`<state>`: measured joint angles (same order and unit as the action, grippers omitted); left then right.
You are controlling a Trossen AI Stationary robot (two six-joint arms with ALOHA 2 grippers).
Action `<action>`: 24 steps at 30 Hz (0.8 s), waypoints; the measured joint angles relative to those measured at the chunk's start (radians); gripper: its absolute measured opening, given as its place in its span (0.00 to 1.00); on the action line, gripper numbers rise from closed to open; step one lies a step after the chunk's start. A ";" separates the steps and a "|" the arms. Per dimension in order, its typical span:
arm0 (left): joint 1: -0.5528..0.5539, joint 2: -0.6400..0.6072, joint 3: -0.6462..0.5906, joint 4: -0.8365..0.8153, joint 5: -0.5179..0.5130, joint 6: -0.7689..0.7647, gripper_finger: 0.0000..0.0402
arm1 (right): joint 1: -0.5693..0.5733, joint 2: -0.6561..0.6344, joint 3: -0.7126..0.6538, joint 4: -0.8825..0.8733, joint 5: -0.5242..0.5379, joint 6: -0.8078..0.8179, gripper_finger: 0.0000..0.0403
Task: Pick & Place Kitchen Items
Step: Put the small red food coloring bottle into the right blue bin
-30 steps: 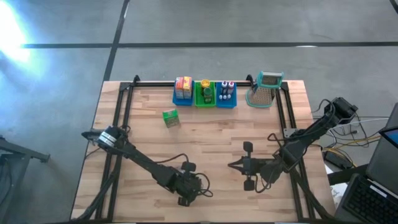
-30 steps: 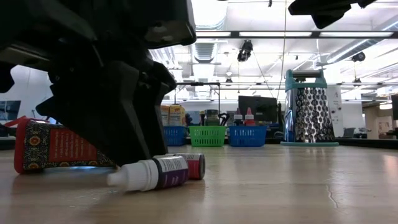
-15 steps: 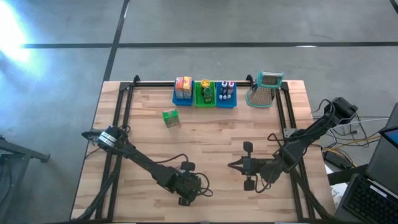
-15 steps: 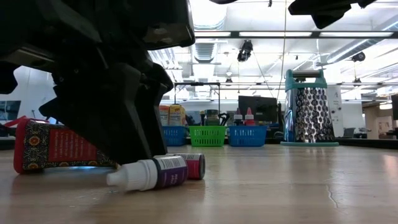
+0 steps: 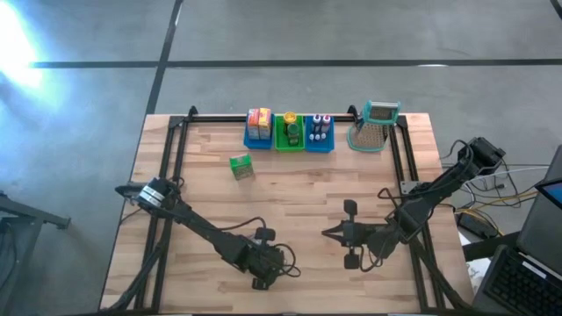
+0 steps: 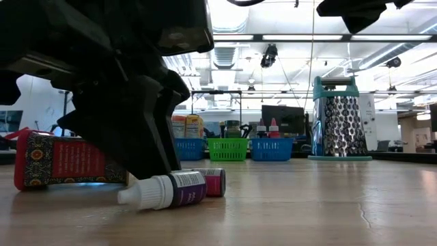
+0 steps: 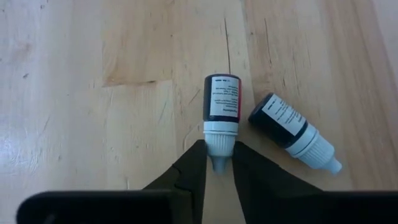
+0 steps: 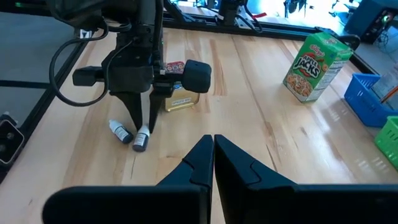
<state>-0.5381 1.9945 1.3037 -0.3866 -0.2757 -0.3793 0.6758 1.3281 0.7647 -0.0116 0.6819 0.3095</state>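
Note:
Two small bottles lie on their sides near the table's front middle: one with a red-and-black label and a purple one beside it. My left gripper is shut on the red-labelled bottle; from table height its dark bulk stands over both bottles. A red packet lies just behind them. My right gripper hangs shut above the table to the right and holds nothing. A green cereal box stands at the far left. My left gripper pinches the white cap end of the red-labelled bottle between its two fingers, with the nozzle tip in the gap. The fingers slant down from the table's left and lie along the bottle. The bottle lies flat on the wood.
Blue, green and blue bins holding goods line the far edge, with a metal grater with a teal handle to their right. Black rails run along the table's sides. Mostly bare wood lies between the bins and the arms.
My left gripper has stayed in place and its fingers have shut on the red-labelled bottle's cap. Both bottles lie where they were.

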 joint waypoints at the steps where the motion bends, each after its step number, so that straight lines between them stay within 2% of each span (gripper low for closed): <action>1: 0.000 0.000 0.000 0.000 0.000 0.000 0.18 | 0.000 0.000 0.000 -0.001 0.000 0.011 0.02; 8: 0.003 -0.020 -0.002 -0.011 0.015 0.000 0.18 | 0.000 0.000 0.000 -0.015 -0.001 0.032 0.02; 12: 0.009 -0.026 0.012 -0.082 0.041 0.000 0.18 | 0.000 0.000 0.000 -0.015 -0.001 0.032 0.02; 18: 0.040 -0.026 0.118 -0.355 0.049 0.017 0.18 | 0.000 0.000 0.000 -0.014 -0.001 0.032 0.02; 24: 0.078 -0.026 0.315 -0.631 -0.012 0.159 0.18 | 0.000 0.000 0.000 -0.013 -0.001 0.031 0.02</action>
<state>-0.4600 1.9686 1.6182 -1.0171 -0.2877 -0.2202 0.6758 1.3281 0.7647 -0.0242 0.6811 0.3408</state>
